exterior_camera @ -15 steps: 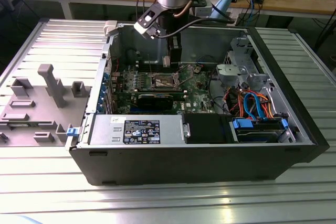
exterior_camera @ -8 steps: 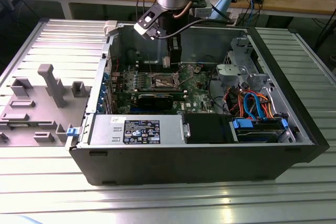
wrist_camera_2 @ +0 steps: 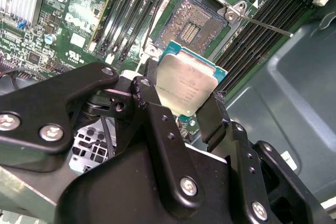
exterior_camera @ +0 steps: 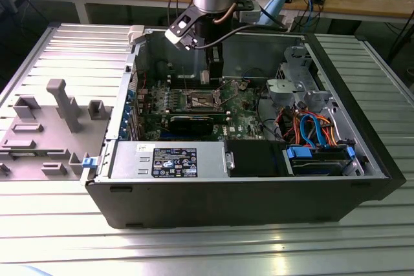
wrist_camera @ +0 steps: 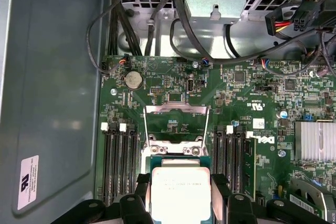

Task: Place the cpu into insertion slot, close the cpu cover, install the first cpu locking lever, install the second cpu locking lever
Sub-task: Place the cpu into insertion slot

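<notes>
Second wrist view: gripper (wrist_camera_2: 181,100) is clamped on the cpu (wrist_camera_2: 189,85), with 1 black finger (wrist_camera_2: 143,90) on each of 2 opposite edges. The silver-grey metal face points at the camera and the green substrate edge shows around it. The chip sits between the fingertips, held clear of the board and not seated.

The insertion slot (wrist_camera_2: 191,22) is open just beyond the chip, dark contact field exposed inside a shiny rim. 1 locking lever (wrist_camera_2: 268,27) is unlatched, a thin rod angling away from the slot's corner over the memory slots (wrist_camera_2: 252,35).

First wrist view: the cpu hangs over the near edge of the slot, square to it. The cpu cover (wrist_camera: 176,109) is swung open on the slot's far side, and the green board (wrist_camera: 157,82) shows through its cut-out. Memory slot banks flank the slot on both sides.

Exterior view: the arm reaches down into the open computer case (exterior_camera: 246,198), and the gripper is at 12 o'clock from the slot, close above it.
- Long black expansion card (exterior_camera: 191,123): 6 o'clock from the slot, just beside it.
- Power supply (exterior_camera: 168,159): further out at 6 o'clock, along the case wall.
- Orange and blue cables (exterior_camera: 314,127): 3 o'clock from the slot.
- Grey fixture tray (exterior_camera: 39,134): 9 o'clock from the case, on the ribbed metal table (exterior_camera: 194,250).
</notes>
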Motion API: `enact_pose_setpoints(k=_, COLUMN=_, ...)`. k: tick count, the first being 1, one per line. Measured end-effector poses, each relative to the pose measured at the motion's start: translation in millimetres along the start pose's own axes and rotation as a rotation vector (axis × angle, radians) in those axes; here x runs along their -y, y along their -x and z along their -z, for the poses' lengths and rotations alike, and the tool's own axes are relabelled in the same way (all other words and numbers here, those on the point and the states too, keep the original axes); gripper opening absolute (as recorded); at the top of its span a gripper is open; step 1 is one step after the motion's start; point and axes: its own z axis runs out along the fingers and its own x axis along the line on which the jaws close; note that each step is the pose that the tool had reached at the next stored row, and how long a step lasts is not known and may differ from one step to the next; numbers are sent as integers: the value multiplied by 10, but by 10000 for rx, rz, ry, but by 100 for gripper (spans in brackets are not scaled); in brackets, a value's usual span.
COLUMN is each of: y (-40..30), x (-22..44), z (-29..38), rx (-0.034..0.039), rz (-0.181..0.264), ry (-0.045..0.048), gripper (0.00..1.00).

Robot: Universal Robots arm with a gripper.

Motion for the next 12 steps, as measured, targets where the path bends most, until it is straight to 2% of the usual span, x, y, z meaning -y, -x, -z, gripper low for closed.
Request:
enact_pose_setpoints(k=4, y=-1, x=41, z=-13, rx=-1, rz=0, ry=0, gripper=54)
enact_pose_setpoints(k=12, y=-5, x=50, z=-52, rx=0, rz=-4, ry=0, gripper=54)
